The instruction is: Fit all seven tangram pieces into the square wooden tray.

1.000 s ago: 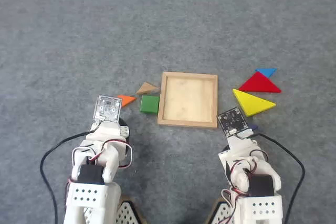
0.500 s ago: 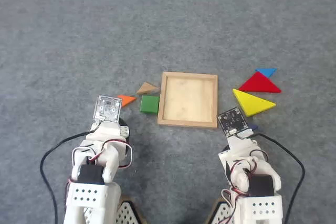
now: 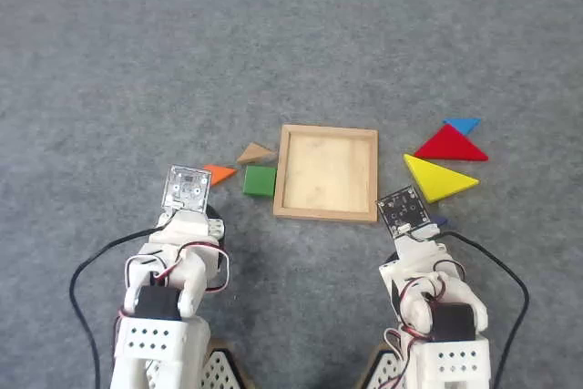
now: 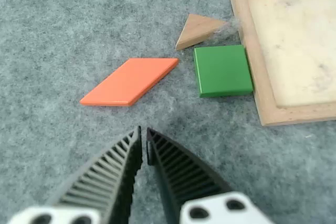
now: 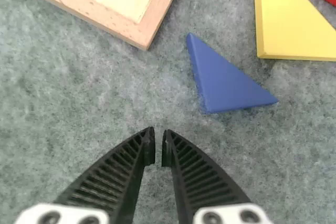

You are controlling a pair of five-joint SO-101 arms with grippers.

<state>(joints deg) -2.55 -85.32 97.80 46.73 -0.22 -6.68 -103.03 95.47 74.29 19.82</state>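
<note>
Status: the tray (image 3: pixel 323 214) lies flat at the middle of the grey mat (image 3: pixel 137 70). I find its well bare; none of the seven pieces is seated. The pieces lie in two groups, one to each side of the tray, which in my judgement puts a share within reach of each arm. On the left arm's side, the green square (image 4: pixel 222 70) is just beside the tray's wall, the tan triangle (image 4: pixel 198 29) is near its corner, and the orange piece (image 4: pixel 130 81) is farther out. On the right arm's side, the blue triangle (image 5: pixel 223 80) is near the tray's corner and the yellow triangle (image 5: pixel 291 19) is just beyond it. Past those are the red triangle (image 3: pixel 451 145) and the small light-blue triangle (image 3: pixel 463 124), which touch or nearly touch. The left gripper (image 4: pixel 143 129) hangs over bare mat short of the orange piece, jaws closed to a slit, holding nothing. The right gripper (image 5: pixel 158 130) is likewise closed and empty, short of the blue triangle. I judge that each must open before any pick and that the task is not yet begun.
</note>
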